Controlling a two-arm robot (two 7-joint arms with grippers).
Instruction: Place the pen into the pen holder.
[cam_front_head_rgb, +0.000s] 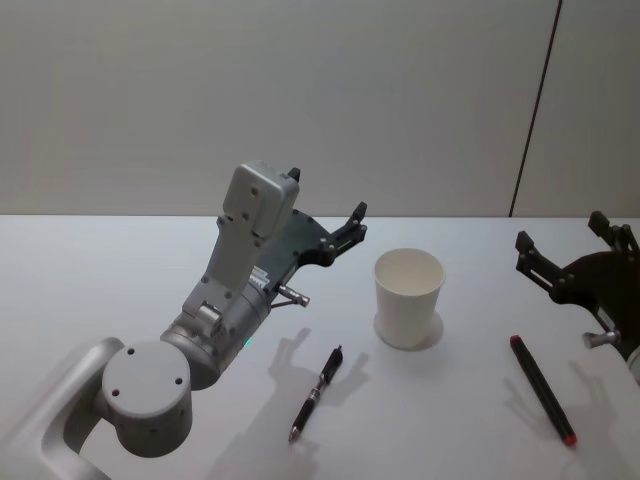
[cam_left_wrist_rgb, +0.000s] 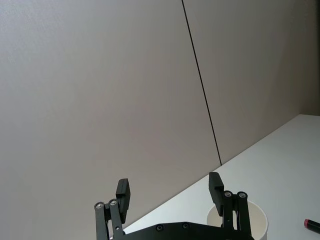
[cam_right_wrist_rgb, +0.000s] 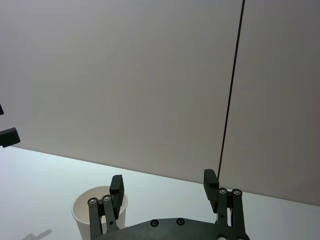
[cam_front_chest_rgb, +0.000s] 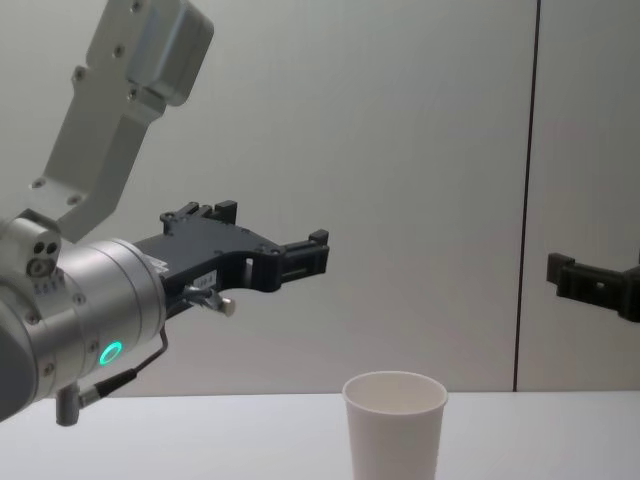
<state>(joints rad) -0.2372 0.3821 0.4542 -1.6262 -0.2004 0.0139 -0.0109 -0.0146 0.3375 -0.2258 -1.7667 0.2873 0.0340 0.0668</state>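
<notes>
Cup of white paper (cam_front_head_rgb: 408, 298) upright between left gripper (cam_front_head_rgb: 326, 195) and right gripper (cam_front_head_rgb: 560, 230), both spread wide, empty; slim black pen (cam_front_head_rgb: 316, 393) nearby.

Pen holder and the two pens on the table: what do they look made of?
The pen holder: likely paper, matte white, thin wall with rolled rim. The black pen: probably plastic, with shiny metal-looking bands. The red-tipped pen: apparently matte dark plastic, red at both ends.

On the table (cam_front_head_rgb: 100, 290), the cup (cam_front_head_rgb: 408, 297) stands centre frame; pen 1 (cam_front_head_rgb: 316, 393) lies lower centre, pen 2 (cam_front_head_rgb: 542, 389) lower right.
</notes>
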